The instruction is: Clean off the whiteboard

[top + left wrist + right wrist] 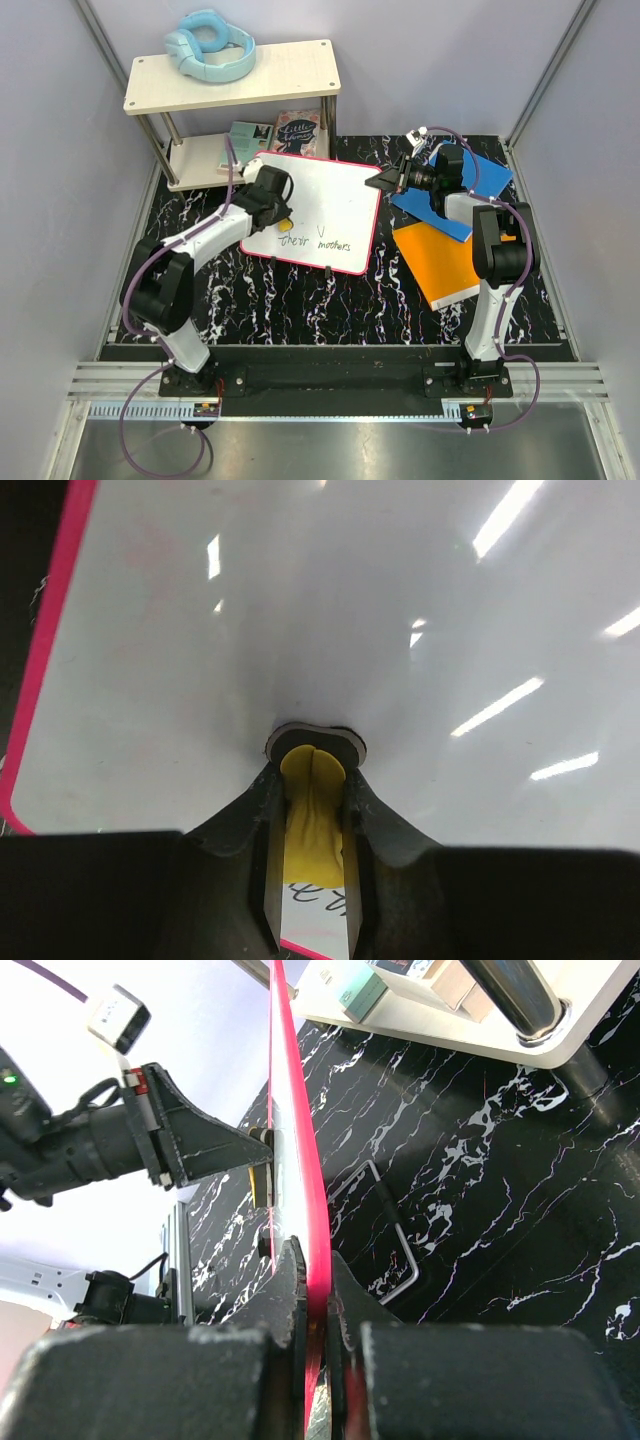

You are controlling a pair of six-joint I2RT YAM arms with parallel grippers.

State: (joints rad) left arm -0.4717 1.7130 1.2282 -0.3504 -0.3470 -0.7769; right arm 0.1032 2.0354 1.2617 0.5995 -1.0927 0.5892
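The whiteboard (322, 205), white with a red-pink border, lies tilted on the black marble table, with dark handwriting "their mothers" near its front edge. My left gripper (281, 212) is shut on a yellow eraser (314, 805) with a dark round pad, pressed on the board's white face (300, 610) above the writing. My right gripper (384, 181) is shut on the board's right edge (300, 1180) and holds it raised; the left arm shows beyond it in the right wrist view.
A blue book (455, 190) and an orange book (445, 262) lie right of the board under my right arm. A wooden two-level shelf (235, 80) at the back left carries blue headphones (208, 45) and books (300, 130).
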